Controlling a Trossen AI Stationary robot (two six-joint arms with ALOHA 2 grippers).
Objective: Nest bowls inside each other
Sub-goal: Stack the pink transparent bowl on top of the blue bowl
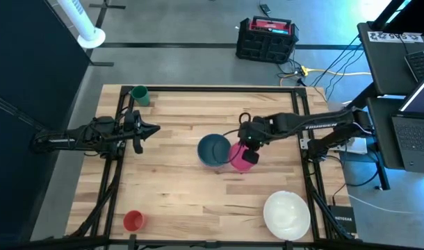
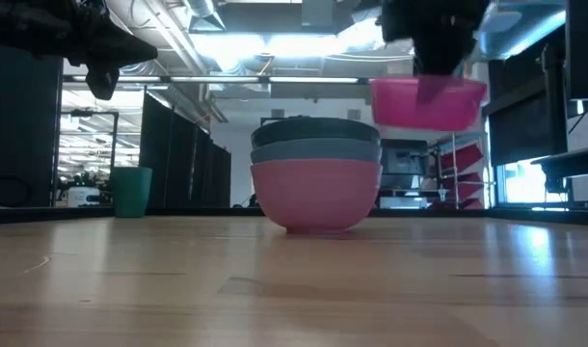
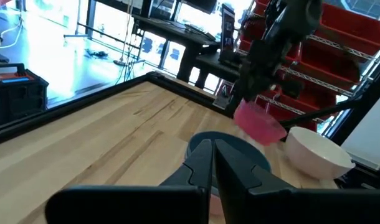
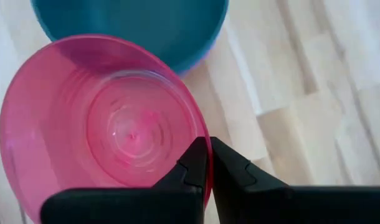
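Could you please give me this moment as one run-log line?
right gripper: shut on magenta bowl, held above table beside bowl stack | left gripper: shut, waiting at left | white bowl: apart

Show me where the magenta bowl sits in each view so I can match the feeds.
High view: magenta bowl right of centre, beside the bowl stack.
Low view: upper right, off the table, above and right of the stack.
Left wrist view: right of centre, under the right arm.
Right wrist view: fills the left, rim in the right gripper.
Shared landmark: the stack.
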